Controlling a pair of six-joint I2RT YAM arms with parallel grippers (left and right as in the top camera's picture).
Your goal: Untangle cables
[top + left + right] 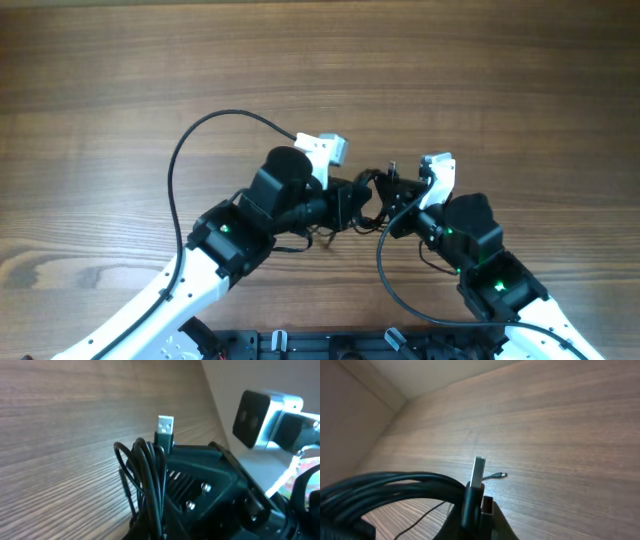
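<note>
The cables [377, 186] are a small dark bundle held off the table between my two grippers at the middle. In the left wrist view the cables [147, 475] form a tight coil of dark loops with a silver USB plug [166, 426] sticking up. My left gripper [160, 532] is shut on the lower part of the coil. My right gripper [476, 506] is shut on the black body of the USB plug [478, 469], and the looped cables [395, 485] curve away to its left. A thin loose end with a tiny plug [498, 476] trails over the table behind it.
Thicker black arm cables arc over the wood table [320, 70], one on the left [190, 145] and one on the right [383, 270]. The white wrist cameras [325, 148] sit above both grippers. The arm bases stand at the near edge.
</note>
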